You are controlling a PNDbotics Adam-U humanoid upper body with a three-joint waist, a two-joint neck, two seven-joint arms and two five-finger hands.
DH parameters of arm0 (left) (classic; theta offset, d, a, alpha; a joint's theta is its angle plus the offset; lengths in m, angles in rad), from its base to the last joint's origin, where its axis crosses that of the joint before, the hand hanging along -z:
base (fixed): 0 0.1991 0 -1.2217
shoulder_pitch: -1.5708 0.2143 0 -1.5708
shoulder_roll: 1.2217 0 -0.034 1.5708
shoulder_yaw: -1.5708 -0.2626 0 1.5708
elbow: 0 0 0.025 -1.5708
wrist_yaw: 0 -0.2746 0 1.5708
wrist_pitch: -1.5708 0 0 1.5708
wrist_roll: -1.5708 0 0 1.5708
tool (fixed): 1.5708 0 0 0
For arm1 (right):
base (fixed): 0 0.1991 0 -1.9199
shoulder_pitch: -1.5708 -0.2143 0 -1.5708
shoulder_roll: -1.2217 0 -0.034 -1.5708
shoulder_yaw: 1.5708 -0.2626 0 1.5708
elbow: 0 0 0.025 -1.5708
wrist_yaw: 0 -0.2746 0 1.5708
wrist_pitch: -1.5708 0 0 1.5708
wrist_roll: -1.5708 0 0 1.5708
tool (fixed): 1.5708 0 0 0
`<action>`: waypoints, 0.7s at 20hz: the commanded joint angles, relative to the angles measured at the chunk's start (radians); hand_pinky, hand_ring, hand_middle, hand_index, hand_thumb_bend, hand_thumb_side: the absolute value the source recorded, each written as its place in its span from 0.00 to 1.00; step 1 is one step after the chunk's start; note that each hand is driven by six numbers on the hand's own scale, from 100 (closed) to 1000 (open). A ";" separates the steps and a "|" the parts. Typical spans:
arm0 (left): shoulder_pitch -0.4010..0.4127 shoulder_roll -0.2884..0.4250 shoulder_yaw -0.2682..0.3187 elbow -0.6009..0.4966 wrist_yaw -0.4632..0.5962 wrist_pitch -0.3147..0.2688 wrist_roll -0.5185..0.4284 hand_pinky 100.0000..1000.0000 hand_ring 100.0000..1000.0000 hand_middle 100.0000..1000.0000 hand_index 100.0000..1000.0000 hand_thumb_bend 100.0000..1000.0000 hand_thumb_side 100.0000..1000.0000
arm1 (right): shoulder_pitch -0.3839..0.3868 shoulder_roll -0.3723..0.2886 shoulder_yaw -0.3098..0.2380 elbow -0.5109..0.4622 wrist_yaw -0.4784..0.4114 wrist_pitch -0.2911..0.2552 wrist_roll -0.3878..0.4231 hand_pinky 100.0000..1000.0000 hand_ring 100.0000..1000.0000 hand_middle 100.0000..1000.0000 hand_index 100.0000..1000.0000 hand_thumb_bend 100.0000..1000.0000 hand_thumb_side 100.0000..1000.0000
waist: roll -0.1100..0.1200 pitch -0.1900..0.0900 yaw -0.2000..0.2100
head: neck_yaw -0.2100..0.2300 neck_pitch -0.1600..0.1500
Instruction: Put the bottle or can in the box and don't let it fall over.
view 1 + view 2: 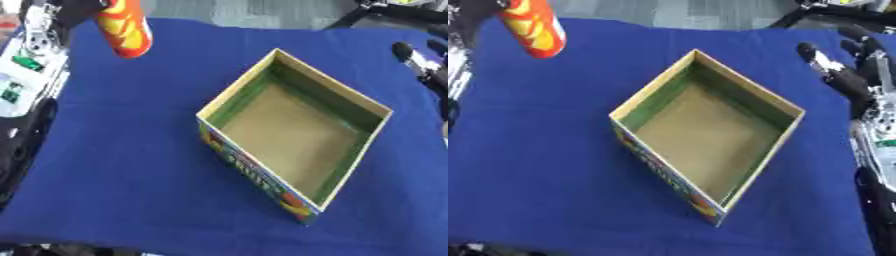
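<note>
One can [125, 27] aloft far-left | box [293, 131] centre | right hand [846, 75] open

Both head eyes look steeply down, near, sharing the open box [297, 132] on blue cloth [131, 150].

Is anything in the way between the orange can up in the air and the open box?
Nothing visible. The orange and yellow can hangs above the blue cloth, up-left of the open cardboard box. Only bare cloth lies between, and the box looks empty.
</note>
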 commanded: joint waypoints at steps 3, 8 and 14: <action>-0.049 -0.036 -0.050 -0.044 -0.003 0.019 -0.042 0.82 1.00 0.71 0.39 0.23 0.27 | -0.003 -0.010 -0.006 -0.019 0.010 0.000 -0.006 0.71 0.98 1.00 0.79 0.72 0.28 | 0.007 -0.038 0.001 | -0.006 0.015; -0.048 -0.049 -0.118 -0.127 0.035 0.047 -0.102 0.82 1.00 0.71 0.39 0.23 0.28 | 0.001 -0.009 -0.009 -0.018 0.010 -0.001 -0.010 0.71 0.98 1.00 0.79 0.72 0.28 | 0.009 -0.038 -0.003 | -0.003 0.013; -0.046 -0.049 -0.194 -0.241 0.093 0.093 -0.163 0.82 1.00 0.71 0.39 0.23 0.29 | 0.000 -0.009 -0.009 -0.019 0.008 -0.001 -0.011 0.71 0.98 1.00 0.79 0.72 0.28 | 0.010 -0.035 -0.005 | 0.003 0.009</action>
